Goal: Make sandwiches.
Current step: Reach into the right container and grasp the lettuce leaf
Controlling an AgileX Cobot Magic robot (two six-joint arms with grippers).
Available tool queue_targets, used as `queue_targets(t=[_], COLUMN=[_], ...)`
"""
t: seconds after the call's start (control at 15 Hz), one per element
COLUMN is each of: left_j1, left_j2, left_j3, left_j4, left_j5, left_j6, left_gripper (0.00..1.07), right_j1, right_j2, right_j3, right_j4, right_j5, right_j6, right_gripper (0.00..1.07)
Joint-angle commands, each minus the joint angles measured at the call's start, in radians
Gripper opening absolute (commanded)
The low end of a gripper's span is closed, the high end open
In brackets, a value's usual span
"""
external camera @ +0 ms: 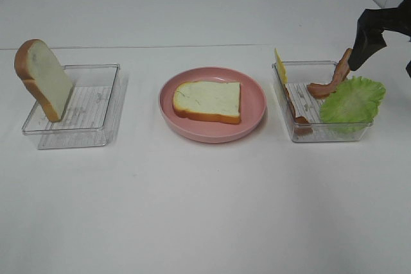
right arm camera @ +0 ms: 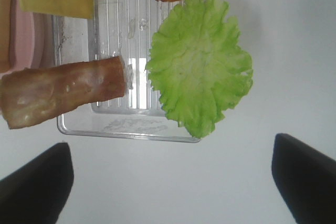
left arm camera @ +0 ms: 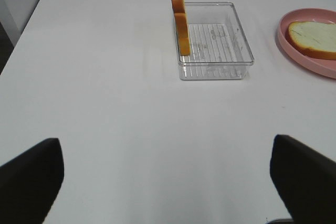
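One white bread slice (external camera: 207, 101) with a tan crust lies flat on the pink plate (external camera: 253, 88) in the middle. A second bread slice (external camera: 43, 80) leans upright on the left wall of a clear tray (external camera: 96, 104). The right clear tray (external camera: 289, 104) holds a yellow cheese slice (external camera: 280, 67), bacon strips (external camera: 331, 81) and a green lettuce leaf (external camera: 353, 99) draped over its right rim. My right gripper (external camera: 383, 62) hovers open just behind the lettuce (right arm camera: 199, 66) and bacon (right arm camera: 63, 93), empty. In the left wrist view my left gripper (left arm camera: 168, 192) is open and empty, well short of the bread tray (left arm camera: 215, 51).
The white table (external camera: 205, 210) carries only the two trays and the plate. The left arm is outside the high view. A second bacon strip (external camera: 298, 110) lies along the right tray's left wall. A seam runs across the table behind the trays.
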Motion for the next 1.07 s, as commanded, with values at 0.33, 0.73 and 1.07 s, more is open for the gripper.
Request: queue_targets(t=[0.33,0.73,1.07], left_j1=[0.003,0.003,0.003], left_j2=[-0.017,-0.017,-0.017], left_j3=[0.001,0.001,0.001], left_j4=[-0.001,-0.001,-0.001], left_j5=[-0.005,-0.005,-0.005], left_j6=[0.002,0.002,0.002], left_gripper=[1.01,1.01,1.01], right_j1=[-0.099,-0.099,-0.099], right_j2=[0.13,0.243,0.254], right_j3=[-0.012,-0.042,-0.042], right_j4=[0.115,0.149,0.16], right_j5=[-0.063,-0.108,-0.119], right_j6=[-0.104,-0.121,-0.122], right_gripper=[0.99,0.89,0.47])
